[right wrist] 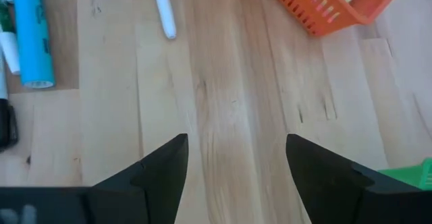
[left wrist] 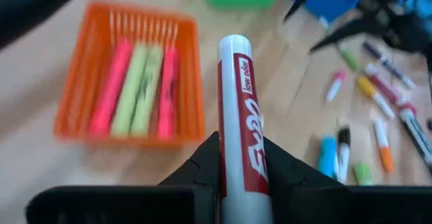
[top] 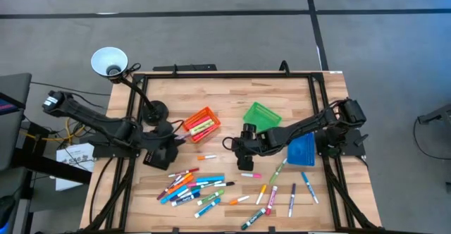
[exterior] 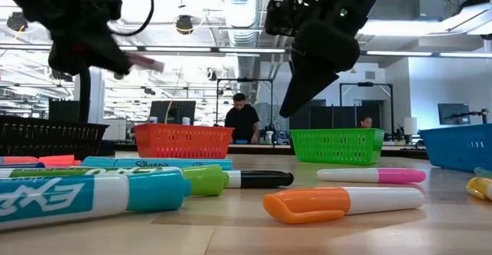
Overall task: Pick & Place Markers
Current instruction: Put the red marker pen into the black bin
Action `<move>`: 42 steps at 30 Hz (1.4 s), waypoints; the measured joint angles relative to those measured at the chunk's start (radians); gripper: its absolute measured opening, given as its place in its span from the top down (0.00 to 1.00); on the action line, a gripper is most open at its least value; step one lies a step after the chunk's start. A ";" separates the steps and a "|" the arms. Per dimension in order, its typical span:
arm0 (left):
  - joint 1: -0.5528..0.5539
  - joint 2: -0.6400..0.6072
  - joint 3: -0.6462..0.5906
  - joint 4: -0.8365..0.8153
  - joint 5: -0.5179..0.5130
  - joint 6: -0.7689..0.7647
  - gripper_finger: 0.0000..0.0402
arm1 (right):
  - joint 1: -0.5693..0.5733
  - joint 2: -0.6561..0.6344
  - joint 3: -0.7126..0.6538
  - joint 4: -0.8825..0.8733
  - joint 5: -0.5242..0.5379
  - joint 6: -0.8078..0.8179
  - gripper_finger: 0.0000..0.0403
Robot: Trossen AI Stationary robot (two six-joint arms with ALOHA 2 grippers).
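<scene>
Now the left gripper (left wrist: 241,177) holds a red marker (left wrist: 239,116) tight near the orange bin (left wrist: 88,75). Right gripper (right wrist: 236,166) hangs wide open over bare table (right wrist: 223,82).

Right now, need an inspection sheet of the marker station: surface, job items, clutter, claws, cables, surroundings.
Surface: wooden table, bare between items.
Job's things: markers scattered along the near half; four lie in the orange bin.
Clutter: green bin, blue bin, desk lamp.
Claws: left claw shut on a red-labelled marker near the orange bin; right claw open over bare wood.
Cables: bundle off the table's left edge.
Surroundings: two people far behind in the low view.
</scene>
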 joint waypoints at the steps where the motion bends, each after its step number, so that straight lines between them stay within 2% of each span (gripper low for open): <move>1: -0.003 -0.011 0.000 -0.023 0.036 -0.028 0.85 | 0.003 0.000 0.000 0.000 0.000 0.000 0.41; 5: -0.018 -0.050 0.000 -0.064 0.182 -0.139 0.84 | 0.010 0.000 0.000 0.000 -0.001 0.000 0.41; 14: -0.026 -0.049 0.000 -0.266 0.280 -0.427 0.85 | -0.003 0.000 0.000 0.000 0.000 -0.009 0.41; 22: -0.026 -0.049 0.059 -0.290 0.281 -0.454 0.85 | -0.042 0.000 0.000 0.001 -0.001 -0.058 0.41; 30: -0.026 -0.050 0.077 -0.548 0.287 -0.583 0.85 | -0.087 0.000 -0.001 0.001 -0.002 -0.066 0.41; 37: -0.026 -0.010 0.022 -0.546 0.274 -0.590 0.85 | -0.131 0.000 -0.001 0.008 -0.002 -0.065 0.41; 42: -0.026 0.082 -0.013 -0.502 0.271 -0.547 0.78 | -0.145 0.000 -0.001 0.030 -0.004 -0.065 0.41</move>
